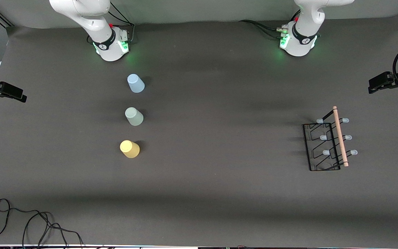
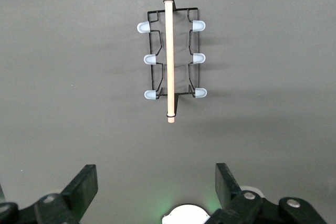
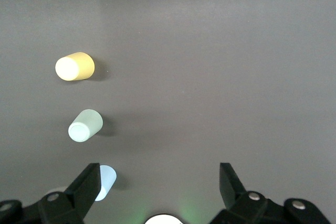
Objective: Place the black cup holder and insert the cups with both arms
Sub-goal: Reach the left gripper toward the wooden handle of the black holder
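Front view is showing a dark grey table (image 1: 199, 207) where the work is not yet begun. Three cups are standing upside down in a row toward the right arm's end of the table: the light blue cup (image 1: 135, 83) is closest to the right arm's base, the grey-green cup (image 1: 134, 116) is sitting nearer to the front camera than it, and the yellow cup (image 1: 129, 149) is the nearest of the three. The black cup holder (image 1: 325, 145) is resting by itself toward the left arm's end of the table, well apart from the cups, with its wooden handle (image 1: 340, 136) running along the top and all six pale blue pegs bare. The left gripper (image 2: 156, 184) is hanging high over the table with the holder in its sight, its fingers (image 2: 81, 186) are spread wide and are gripping nothing. The right gripper (image 3: 159, 183) is hanging over the row of cups, also wide apart and empty. Both arms are waiting high above the table, touching nothing. Judging from this, nothing of the task is finished: the holder is probably still needing to be lifted and set in its place, and after that each of the three cups is waiting to be put onto a peg.
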`<state>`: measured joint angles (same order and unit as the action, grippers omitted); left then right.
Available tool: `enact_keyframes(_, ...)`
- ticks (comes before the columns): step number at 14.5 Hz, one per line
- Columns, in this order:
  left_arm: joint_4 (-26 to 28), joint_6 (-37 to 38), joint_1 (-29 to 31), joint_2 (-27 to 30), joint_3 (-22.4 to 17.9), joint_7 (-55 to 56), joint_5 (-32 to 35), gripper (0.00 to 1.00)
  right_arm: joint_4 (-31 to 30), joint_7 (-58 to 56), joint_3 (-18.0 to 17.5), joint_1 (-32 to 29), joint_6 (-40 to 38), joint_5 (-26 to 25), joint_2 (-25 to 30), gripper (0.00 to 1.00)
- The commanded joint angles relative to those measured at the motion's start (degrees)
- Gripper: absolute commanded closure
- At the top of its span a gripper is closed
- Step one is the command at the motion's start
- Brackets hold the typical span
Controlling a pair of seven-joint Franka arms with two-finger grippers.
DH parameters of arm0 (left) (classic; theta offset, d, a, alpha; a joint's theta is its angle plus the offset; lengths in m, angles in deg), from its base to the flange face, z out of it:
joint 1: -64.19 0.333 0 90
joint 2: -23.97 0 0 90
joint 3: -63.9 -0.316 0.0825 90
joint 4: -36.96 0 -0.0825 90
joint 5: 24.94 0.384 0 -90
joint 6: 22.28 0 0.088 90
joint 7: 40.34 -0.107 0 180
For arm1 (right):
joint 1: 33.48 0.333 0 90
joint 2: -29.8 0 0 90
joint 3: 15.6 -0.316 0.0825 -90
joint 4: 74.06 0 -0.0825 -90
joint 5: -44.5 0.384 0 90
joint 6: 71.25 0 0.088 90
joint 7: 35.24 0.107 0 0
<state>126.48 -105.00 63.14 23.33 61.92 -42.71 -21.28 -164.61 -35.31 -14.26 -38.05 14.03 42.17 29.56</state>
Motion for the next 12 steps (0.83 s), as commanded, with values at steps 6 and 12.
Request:
enact_keyframes(6, -0.5, 0.6, -0.4, -0.1, 0.0, -0.5, -0.1, 0.00, 1.7, 0.8, -0.3, -0.5, -0.9, 1.3, -0.8, 0.00)
enact_keyframes(12, 0.9, -5.0, 0.1, -0.9, 0.0, -0.7, -1.7, 0.00, 1.6, 0.9, -0.2, -0.6, -1.0, 1.3, -0.7, 0.00)
